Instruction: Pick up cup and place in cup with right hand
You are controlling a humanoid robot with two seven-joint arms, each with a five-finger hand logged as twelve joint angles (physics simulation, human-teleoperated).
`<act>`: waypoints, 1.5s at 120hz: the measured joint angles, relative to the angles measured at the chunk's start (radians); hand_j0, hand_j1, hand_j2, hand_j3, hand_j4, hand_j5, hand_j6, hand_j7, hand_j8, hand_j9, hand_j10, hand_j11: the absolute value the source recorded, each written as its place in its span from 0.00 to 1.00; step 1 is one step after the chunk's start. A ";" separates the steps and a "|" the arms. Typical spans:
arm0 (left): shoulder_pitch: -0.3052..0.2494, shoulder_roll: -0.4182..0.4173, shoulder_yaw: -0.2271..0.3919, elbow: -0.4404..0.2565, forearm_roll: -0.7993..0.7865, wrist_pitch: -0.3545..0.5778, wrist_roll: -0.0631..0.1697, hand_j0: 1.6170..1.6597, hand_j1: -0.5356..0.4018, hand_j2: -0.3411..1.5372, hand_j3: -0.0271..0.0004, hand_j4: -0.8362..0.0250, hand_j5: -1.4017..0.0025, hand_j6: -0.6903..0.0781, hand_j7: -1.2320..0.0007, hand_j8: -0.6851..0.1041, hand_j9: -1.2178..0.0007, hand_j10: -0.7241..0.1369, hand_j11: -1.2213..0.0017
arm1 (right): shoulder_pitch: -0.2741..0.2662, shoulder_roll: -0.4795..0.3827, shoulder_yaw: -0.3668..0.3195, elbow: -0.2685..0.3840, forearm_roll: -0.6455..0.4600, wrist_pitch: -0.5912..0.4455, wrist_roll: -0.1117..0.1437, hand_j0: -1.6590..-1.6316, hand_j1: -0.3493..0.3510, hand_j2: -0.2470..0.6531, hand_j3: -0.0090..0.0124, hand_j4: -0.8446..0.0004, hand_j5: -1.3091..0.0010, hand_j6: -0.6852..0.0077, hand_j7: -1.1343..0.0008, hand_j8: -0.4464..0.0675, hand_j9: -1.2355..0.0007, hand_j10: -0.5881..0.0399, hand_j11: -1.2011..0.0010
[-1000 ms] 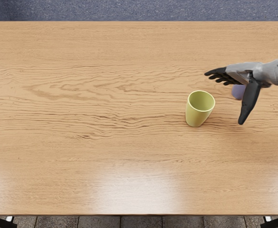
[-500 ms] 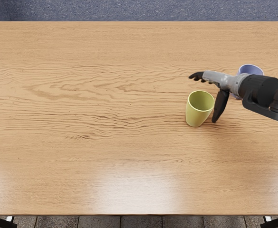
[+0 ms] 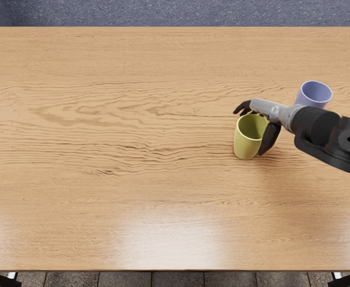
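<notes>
Progress, as we judge it, is at the grasping step: our right hand [image 3: 269, 110] is at the yellow-green cup [image 3: 245, 141], and the lift, carry and placing are left to do. That cup stands upright on the right part of the wooden counter [image 3: 133, 179], not lifted. Our fingers [image 3: 243, 108] are open in a loose curve beyond its far rim, with the thumb by its right side; we see no firm grip, and cannot tell whether they touch it. Farther off and to the right, partly behind our wrist, is the blue cup [image 3: 315, 92], with nothing seen inside its mouth. We take it for the receiving one, so we should close securely, then raise the first above its rim.
</notes>
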 joint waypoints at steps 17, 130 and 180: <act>0.000 0.000 0.000 0.000 0.000 0.000 0.000 0.96 0.94 0.18 0.98 0.97 1.00 0.90 1.00 0.87 1.00 0.84 1.00 | -0.003 0.003 0.000 0.000 0.000 -0.014 0.000 0.04 0.55 0.21 0.42 0.61 0.68 0.52 0.63 0.24 0.66 0.42 0.65; 0.000 0.000 0.000 0.000 0.000 0.000 0.000 0.96 0.94 0.18 0.99 0.97 1.00 0.90 1.00 0.87 1.00 0.84 1.00 | 0.017 -0.061 0.162 0.021 0.013 0.134 0.000 0.11 0.60 0.23 0.41 0.52 0.58 0.51 0.52 0.24 0.56 0.28 0.55; 0.000 0.000 0.000 0.000 0.000 0.000 0.000 0.96 0.94 0.18 0.99 0.97 1.00 0.90 1.00 0.87 1.00 0.84 1.00 | 0.153 -0.100 0.185 -0.095 0.068 0.276 0.000 0.07 0.58 0.25 0.42 0.55 0.61 0.47 0.56 0.20 0.59 0.33 0.58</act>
